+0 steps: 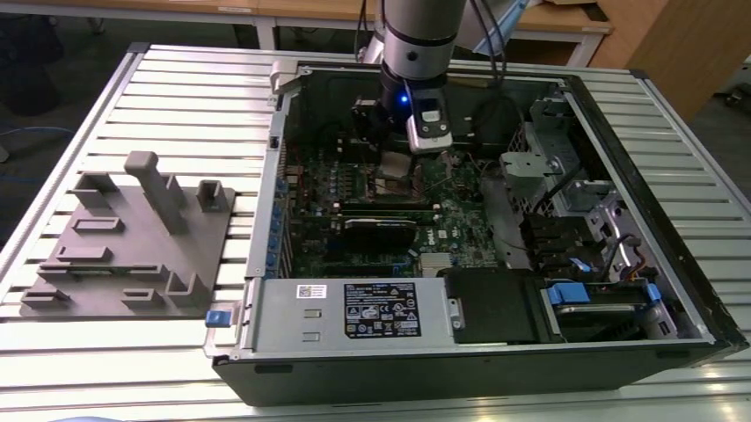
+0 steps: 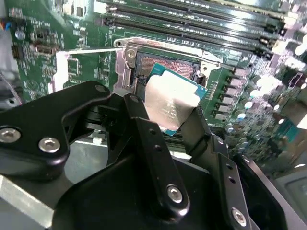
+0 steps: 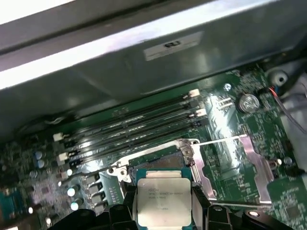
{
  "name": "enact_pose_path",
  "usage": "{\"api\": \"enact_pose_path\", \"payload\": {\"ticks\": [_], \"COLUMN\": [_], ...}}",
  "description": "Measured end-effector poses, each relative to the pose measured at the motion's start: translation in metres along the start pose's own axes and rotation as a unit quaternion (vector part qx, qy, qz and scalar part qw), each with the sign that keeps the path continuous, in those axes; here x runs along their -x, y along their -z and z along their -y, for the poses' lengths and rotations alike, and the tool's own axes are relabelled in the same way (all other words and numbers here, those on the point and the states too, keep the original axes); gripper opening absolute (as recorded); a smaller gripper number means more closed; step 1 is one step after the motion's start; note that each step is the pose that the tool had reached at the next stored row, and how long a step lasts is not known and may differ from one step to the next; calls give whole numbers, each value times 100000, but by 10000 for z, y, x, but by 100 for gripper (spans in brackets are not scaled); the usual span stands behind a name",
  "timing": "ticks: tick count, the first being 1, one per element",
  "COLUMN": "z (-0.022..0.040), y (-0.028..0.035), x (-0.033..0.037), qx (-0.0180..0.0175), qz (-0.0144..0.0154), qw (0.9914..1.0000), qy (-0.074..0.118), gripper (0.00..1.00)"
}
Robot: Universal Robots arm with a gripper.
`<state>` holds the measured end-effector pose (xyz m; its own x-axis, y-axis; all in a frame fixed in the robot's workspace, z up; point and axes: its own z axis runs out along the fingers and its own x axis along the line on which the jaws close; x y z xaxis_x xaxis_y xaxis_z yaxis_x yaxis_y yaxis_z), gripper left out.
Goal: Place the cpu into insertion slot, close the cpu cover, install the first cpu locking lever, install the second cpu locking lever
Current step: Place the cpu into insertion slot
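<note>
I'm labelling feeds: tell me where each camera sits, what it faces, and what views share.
Exterior view: off the arm, looking down into the open computer case; the arm shows.
First wrist view: on the arm, facing the circuit board; the jaws flank the chip.
Second wrist view: on the arm, looking past the jaws at the socket.
Both wrist views share the gripped chip and socket.

Faint print on the cpu, white label on the power supply, neither legible
</note>
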<state>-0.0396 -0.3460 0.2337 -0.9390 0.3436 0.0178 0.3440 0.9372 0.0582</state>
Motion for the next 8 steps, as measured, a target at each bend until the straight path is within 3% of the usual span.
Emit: {"api": "enact_pose_path", "payload": {"ticks": [4,8], "z": [0,0], "y": [-3,-6], "x": [0,0], "qx": [64,127], "qz": [212,421], "qw": [99934,99738], "qy": [-3639,-7221], "gripper": [54,54]}}
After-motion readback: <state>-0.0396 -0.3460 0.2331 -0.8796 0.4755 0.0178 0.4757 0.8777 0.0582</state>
